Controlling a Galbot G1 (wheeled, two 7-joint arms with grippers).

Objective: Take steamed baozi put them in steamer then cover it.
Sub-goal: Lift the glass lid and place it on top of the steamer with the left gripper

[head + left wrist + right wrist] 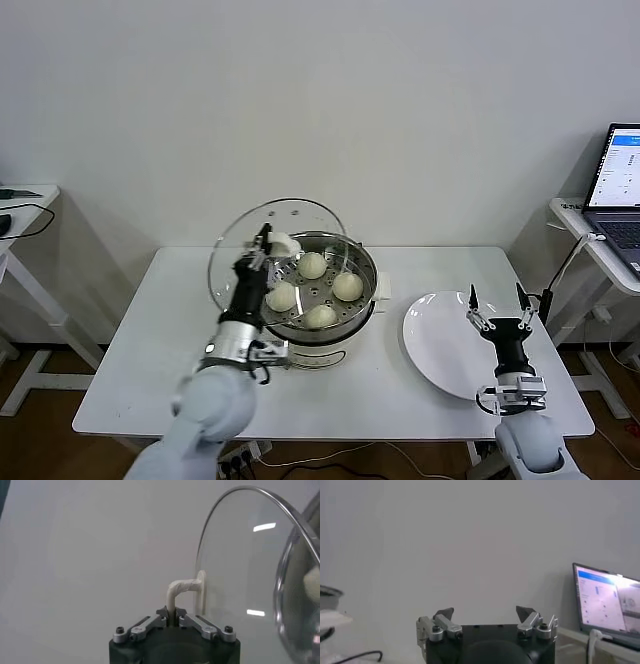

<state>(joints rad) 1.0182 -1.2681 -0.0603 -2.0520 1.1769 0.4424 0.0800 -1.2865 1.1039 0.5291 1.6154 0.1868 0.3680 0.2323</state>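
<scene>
Now four baozi (313, 265) fill one steamer (366, 300); left gripper (265, 243) clamps the cover (232, 258), right gripper (494, 297) gapes.

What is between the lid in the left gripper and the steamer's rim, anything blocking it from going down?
Nothing visible. The left gripper holds the cover by its handle, tilted on edge at the steamer's left side. The four baozi sit low on the tray, below the rim. The right gripper waits open over the plate, apart.

Head camera looks down on the table (140, 330) from above; wrist cameras face the wall (480, 540) closely.
</scene>
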